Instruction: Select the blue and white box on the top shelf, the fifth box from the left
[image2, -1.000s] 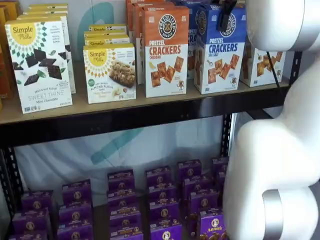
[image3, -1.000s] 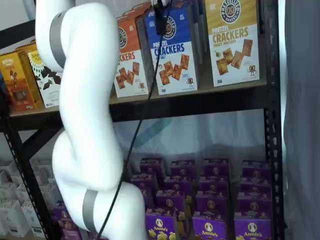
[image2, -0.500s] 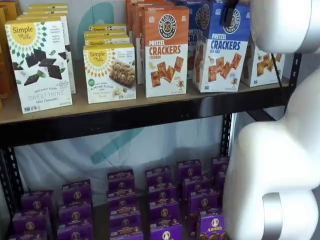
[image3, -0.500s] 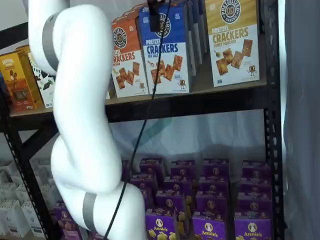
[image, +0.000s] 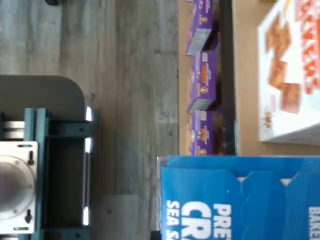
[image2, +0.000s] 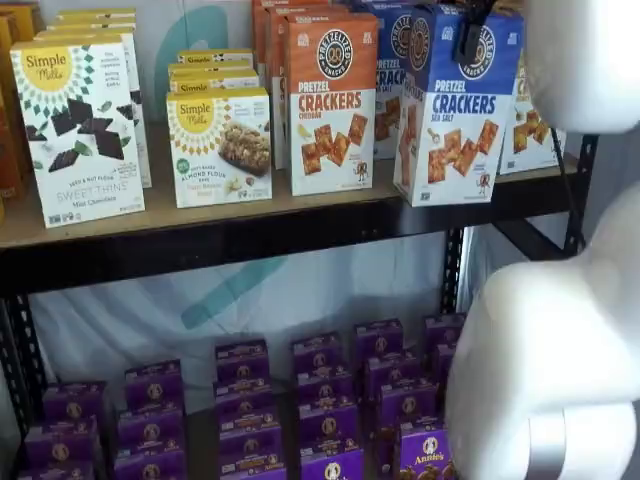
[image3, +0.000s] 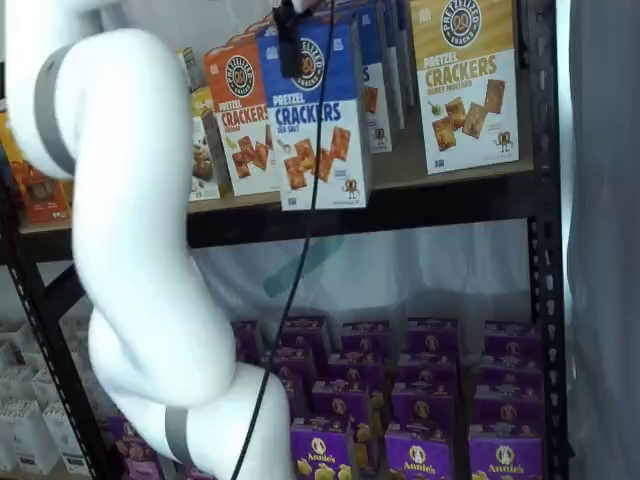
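The blue and white box (image2: 455, 110) reads "PRETZEL CRACKERS", with a blue upper half and a white lower half. It stands out in front of its row at the front edge of the top shelf (image2: 250, 240), over the black rail. It shows in both shelf views (image3: 320, 130), and its blue top fills a corner of the wrist view (image: 240, 200). My gripper (image2: 470, 35) hangs from above with its black fingers closed on the box's top, as a shelf view (image3: 288, 45) also shows.
An orange Pretzel Crackers box (image2: 332, 100) stands just left of it and a yellow one (image3: 465, 80) to the right. More blue boxes (image2: 390, 70) stay behind. Simple Mills boxes (image2: 80, 130) stand further left. Purple boxes (image2: 320, 400) fill the lower shelf. My white arm (image3: 140, 250) blocks part of the view.
The gripper has drawn the blue and white box forward out of its row to the shelf's front edge. The arm has swung back with it.
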